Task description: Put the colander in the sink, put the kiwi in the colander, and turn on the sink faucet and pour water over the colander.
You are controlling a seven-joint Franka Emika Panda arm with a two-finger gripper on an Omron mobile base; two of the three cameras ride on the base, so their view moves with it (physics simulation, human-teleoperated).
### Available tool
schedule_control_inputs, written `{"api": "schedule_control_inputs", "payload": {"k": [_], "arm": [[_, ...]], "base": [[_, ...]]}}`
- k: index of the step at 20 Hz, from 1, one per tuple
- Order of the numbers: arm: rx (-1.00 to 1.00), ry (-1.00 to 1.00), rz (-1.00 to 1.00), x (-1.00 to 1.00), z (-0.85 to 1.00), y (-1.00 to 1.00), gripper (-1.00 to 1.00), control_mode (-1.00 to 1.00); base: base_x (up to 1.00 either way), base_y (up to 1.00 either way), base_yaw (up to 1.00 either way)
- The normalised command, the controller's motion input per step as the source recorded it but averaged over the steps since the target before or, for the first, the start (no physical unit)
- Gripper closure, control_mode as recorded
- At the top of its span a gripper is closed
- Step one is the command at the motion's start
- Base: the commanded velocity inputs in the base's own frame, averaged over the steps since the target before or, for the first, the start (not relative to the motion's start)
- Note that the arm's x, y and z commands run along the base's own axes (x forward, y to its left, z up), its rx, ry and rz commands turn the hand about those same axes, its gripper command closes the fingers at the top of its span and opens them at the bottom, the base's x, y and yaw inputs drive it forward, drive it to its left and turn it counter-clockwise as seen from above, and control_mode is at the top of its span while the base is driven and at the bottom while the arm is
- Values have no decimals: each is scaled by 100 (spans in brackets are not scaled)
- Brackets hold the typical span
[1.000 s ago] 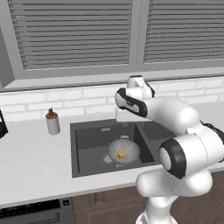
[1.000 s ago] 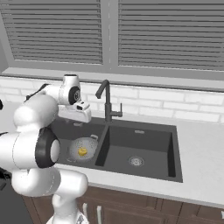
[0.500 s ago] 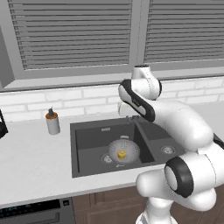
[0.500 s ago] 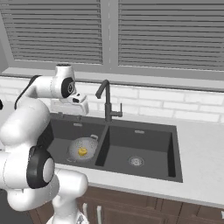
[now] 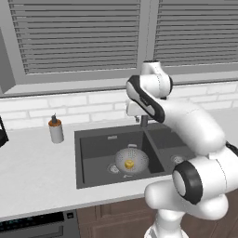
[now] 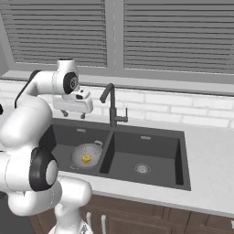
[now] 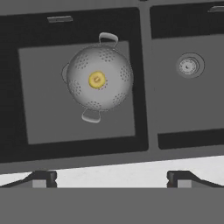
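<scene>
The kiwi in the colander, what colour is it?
Yellow-golden. The kiwi shows best in the hand view, sitting in the grey colander.

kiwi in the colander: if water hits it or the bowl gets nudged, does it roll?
Probably a little. The kiwi is small and roundish, so it looks apt to roll. It sits at the bottom of the colander, whose curved walls should bring it back. It looks light.
</scene>
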Motion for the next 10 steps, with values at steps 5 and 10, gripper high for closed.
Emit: {"api": "schedule_control_inputs", "payload": {"k": [5,10], "arm": [[0,0,0,30,14,-22,-100,-100],[0,-1,0,34,30,-19,-100,-100]], "base": [[0,0,0],[0,0,0]]}}
